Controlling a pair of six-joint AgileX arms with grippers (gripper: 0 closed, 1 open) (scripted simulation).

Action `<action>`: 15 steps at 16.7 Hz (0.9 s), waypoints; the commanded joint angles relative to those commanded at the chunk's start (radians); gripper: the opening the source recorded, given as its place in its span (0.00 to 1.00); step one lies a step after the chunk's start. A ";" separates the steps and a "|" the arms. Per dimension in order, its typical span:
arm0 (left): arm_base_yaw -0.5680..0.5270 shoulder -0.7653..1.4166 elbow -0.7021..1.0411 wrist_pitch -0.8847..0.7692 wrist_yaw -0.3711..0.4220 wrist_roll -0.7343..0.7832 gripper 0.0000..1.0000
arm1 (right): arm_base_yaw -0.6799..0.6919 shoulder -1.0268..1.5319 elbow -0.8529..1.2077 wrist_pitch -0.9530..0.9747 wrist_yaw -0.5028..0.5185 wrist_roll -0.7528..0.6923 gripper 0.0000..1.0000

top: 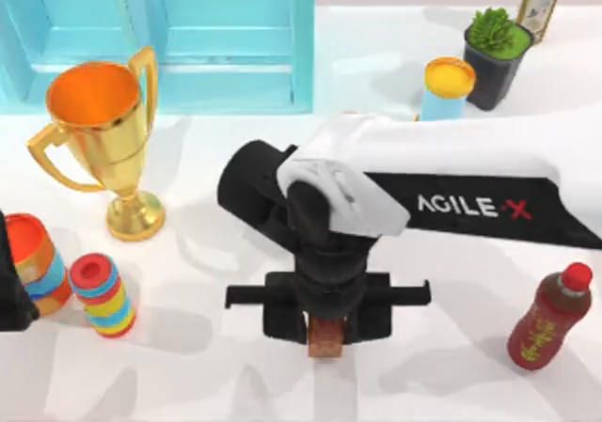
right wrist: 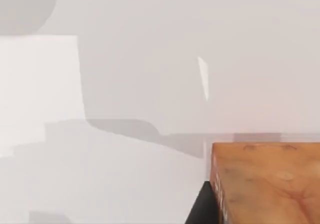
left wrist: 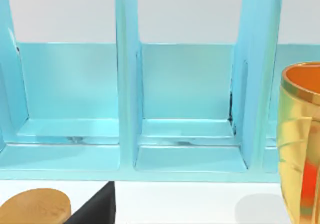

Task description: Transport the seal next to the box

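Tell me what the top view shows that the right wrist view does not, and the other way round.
Top view alone: the blue box, gold trophy, red-capped bottle, potted plant, and the right end effector reaching over the table's middle. Right wrist view alone: a close look at the seal's wood-grained top face. Both share the seal and the white table.

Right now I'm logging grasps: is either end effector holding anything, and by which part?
The right end effector grips the seal by its upper part; its lower end sticks out below.
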 joint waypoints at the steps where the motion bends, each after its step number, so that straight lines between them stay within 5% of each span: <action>1: 0.000 0.000 0.000 0.000 0.000 0.000 1.00 | -0.001 -0.009 0.016 -0.024 0.000 0.001 0.00; 11: 0.000 0.000 0.000 0.000 0.000 0.000 1.00 | 0.001 -0.046 0.086 -0.138 -0.001 -0.006 0.00; 15: 0.000 0.000 0.000 0.000 0.000 0.000 1.00 | -0.095 -0.076 0.152 -0.183 0.006 -0.110 0.00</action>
